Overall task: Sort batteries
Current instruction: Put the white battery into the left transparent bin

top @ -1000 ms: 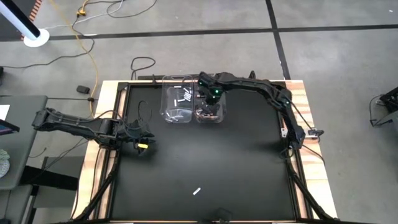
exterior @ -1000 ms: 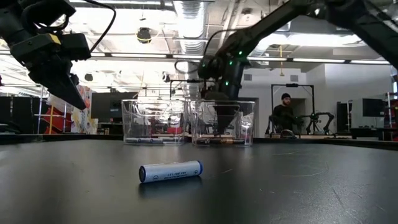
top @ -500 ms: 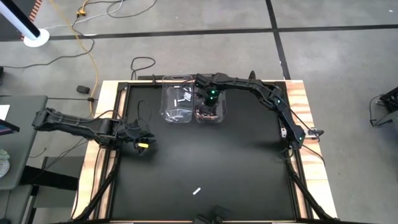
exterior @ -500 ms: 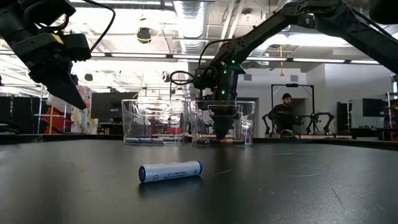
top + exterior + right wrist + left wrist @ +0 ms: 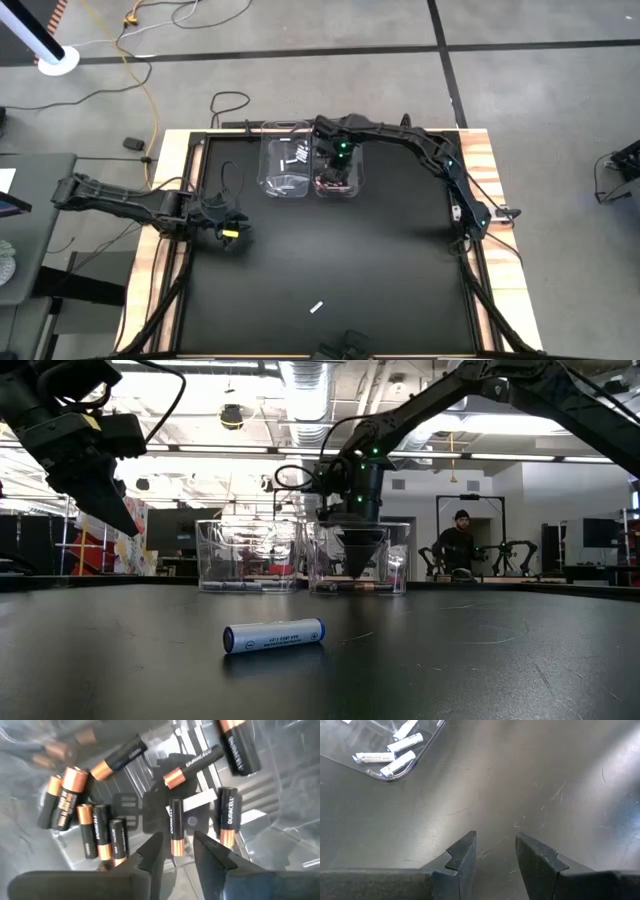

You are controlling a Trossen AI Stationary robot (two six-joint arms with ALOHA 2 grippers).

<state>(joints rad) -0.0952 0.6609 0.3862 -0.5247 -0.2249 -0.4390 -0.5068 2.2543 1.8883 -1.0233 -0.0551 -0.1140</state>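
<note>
Two clear bins stand side by side at the table's far edge. The left bin (image 5: 284, 165) holds white batteries (image 5: 395, 752). The right bin (image 5: 338, 178) holds dark batteries with copper ends (image 5: 100, 835). My right gripper (image 5: 175, 845) points down inside the right bin, open. One dark battery (image 5: 176, 827) lies on the bin floor just beyond its fingertips, with a gap on either side. A lone white battery (image 5: 274, 636) lies on its side near the table's near edge. My left gripper (image 5: 495, 845) hovers open over bare table at the left.
The black table top (image 5: 380, 260) stretches wide between the bins and the lone battery (image 5: 317, 307). Wooden rails (image 5: 485, 160) frame the table's sides. A person (image 5: 458, 545) sits far off in the room behind the bins.
My right arm has shifted slightly over the right bin, and its gripper has stayed inside the bin. The lone white battery has kept its place.
</note>
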